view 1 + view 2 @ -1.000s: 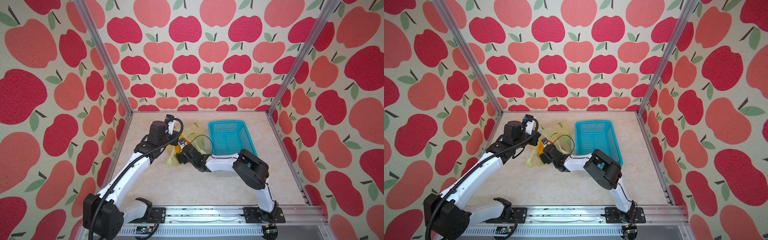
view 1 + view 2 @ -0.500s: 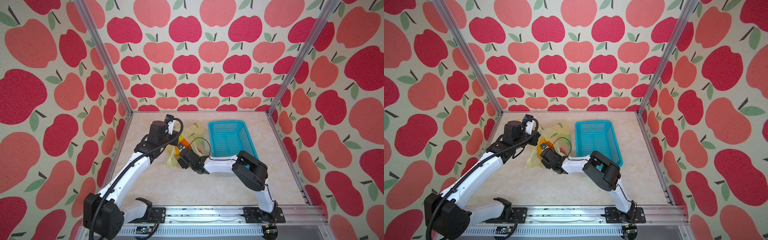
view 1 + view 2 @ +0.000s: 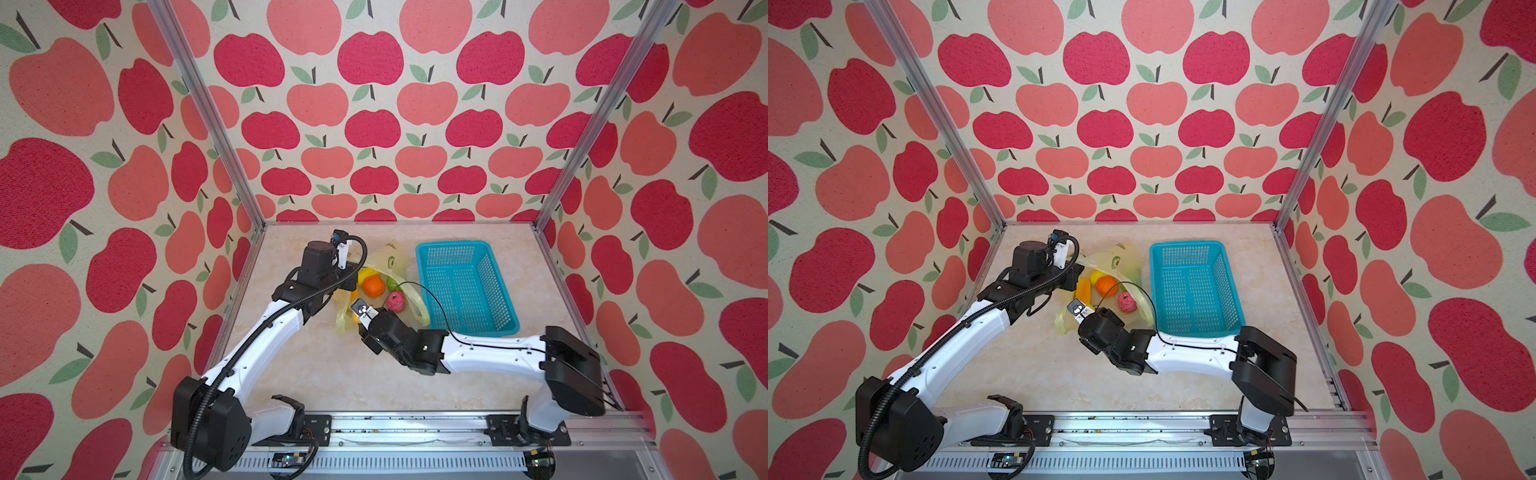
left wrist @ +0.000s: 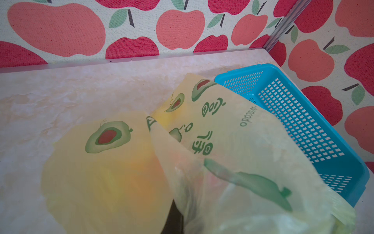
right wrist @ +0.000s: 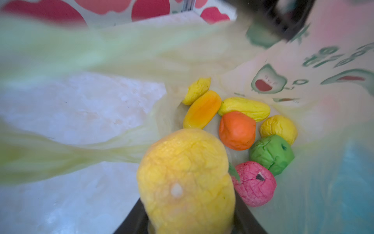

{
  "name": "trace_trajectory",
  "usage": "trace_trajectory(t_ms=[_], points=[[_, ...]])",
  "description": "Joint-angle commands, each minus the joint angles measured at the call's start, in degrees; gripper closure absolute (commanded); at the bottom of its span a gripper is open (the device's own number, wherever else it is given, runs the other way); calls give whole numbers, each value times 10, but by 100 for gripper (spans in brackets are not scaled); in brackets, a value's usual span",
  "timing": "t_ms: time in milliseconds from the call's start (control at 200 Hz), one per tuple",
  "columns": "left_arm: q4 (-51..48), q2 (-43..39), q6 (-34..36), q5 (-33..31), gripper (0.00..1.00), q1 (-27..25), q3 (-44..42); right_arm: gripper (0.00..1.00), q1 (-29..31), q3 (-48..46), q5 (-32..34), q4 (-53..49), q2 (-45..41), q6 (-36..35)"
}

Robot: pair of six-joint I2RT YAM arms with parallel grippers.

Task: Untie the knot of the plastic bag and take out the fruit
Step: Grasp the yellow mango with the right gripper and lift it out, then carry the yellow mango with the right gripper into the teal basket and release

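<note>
**Fruit grip inside the plastic bag point(image 4: 232, 141)**
Your right end effector point(image 3: 360, 311) clamps the yellow fruit point(image 5: 186, 178), which hides its tips; your left end effector point(image 4: 174, 220), closed, pinches bag film covering it.

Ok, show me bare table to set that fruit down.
Widest bare table: front stretch between both arms and the front rail. A narrower strip runs behind plastic bag and basket, along the back wall. The basket is empty. Crowded: the bag mouth, left claw gripping it, right claw on a yellow fruit.
</note>
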Motion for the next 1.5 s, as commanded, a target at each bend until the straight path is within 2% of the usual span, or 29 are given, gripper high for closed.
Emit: trace_trajectory(t_ms=[0,65,145,215,270,340,445,515,570,650,895,1110,1156,1241,1371,1451,1496], points=[[7,2,-5,5,100,2,10,75,7,-50,36,-4,-98,-24],[4,1,-5,1,100,2,9,75,8,-77,47,-18,-160,-20],[4,-3,-6,0,100,1,5,77,0,-112,92,-31,-242,-19],[5,-7,-8,2,100,0,3,80,-30,-141,128,-56,-308,-1],[6,-11,-9,3,100,-2,2,82,-73,-160,118,-93,-355,29],[5,-15,-9,4,100,-3,3,84,-156,-178,94,-139,-401,69],[1,-19,-9,2,100,-5,1,84,-274,-199,37,-187,-421,110],[4,-25,-9,0,100,-7,-2,84,-355,-207,-20,-188,-391,127],[6,-27,-9,1,100,-8,-3,85,-415,-201,-90,-186,-348,142],[1,-27,-8,2,100,-8,3,86,-469,-180,-137,-175,-260,146],[0,-24,-4,1,100,-8,2,86,-525,-47,-160,-166,-10,128],[-2,-21,0,-1,100,-8,5,80,-557,73,-170,-210,134,119],[1,-21,-1,4,100,-9,2,75,-558,86,-167,-216,150,117],[8,-19,-2,9,100,-11,0,59,-560,96,-158,-209,169,111],[4,-9,0,7,100,-11,7,50,-571,117,-172,-216,188,103],[3,-4,1,6,100,-11,8,29,-572,127,-165,-225,182,96],[5,-3,1,8,100,-11,7,23,-572,127,-161,-230,169,95]])
